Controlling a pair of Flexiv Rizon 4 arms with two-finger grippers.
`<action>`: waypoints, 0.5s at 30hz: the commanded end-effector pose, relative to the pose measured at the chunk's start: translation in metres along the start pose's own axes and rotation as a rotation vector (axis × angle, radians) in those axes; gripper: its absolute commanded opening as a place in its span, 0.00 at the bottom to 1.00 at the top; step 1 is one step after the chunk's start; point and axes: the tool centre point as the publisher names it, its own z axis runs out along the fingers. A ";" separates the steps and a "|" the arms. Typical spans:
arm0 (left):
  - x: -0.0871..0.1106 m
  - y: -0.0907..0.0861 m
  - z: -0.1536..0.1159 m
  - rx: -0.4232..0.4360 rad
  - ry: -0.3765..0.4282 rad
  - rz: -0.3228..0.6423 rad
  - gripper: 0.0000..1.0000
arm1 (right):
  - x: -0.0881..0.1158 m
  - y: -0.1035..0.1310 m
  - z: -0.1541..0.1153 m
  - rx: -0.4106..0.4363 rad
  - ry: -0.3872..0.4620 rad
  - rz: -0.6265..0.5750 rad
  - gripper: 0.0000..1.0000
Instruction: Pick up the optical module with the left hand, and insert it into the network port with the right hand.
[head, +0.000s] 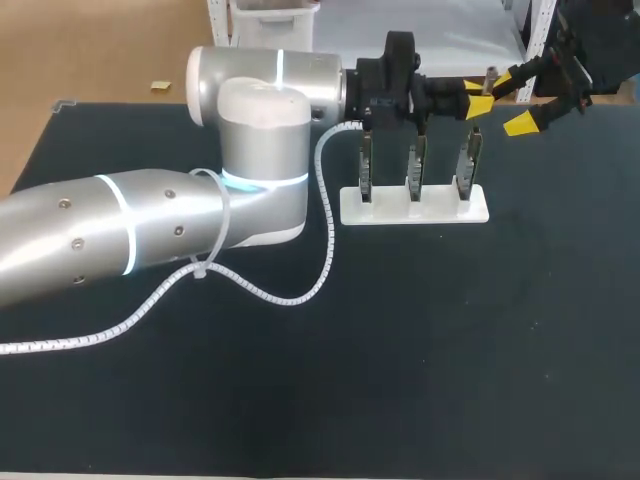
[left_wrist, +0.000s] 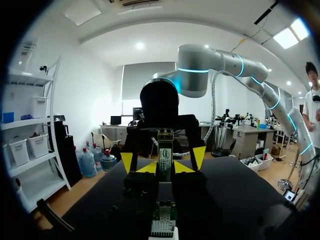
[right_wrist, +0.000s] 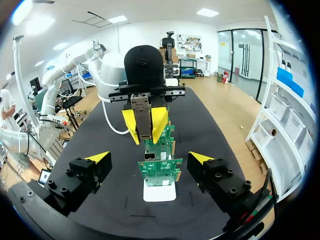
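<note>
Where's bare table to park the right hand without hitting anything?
Bare table runs from the white stand to the near edge, right of the cable, and also right of the stand. Crowded: over the boards, where the left hand, holding the optical module, faces the open right hand; the left arm covers the left side.

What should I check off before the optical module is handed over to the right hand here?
1. Grip: left hand shut on optical module, ok.
2. Receiver: right hand open, ok.
3. Module between the right hand's fingers: not ok, it sits ahead of them.
4. Network cards upright in the white stand: ok.
5. Target card identified: cannot tell.
</note>
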 end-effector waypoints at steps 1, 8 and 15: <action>0.001 -0.002 -0.001 -0.005 0.005 -0.004 0.00 | 0.000 0.002 0.000 0.005 0.001 0.000 1.00; 0.003 -0.004 -0.001 -0.006 0.005 -0.009 0.00 | 0.000 0.002 0.000 0.005 0.001 0.000 1.00; 0.004 -0.006 0.000 -0.005 0.004 -0.014 0.00 | 0.000 0.002 0.000 0.005 0.001 0.000 1.00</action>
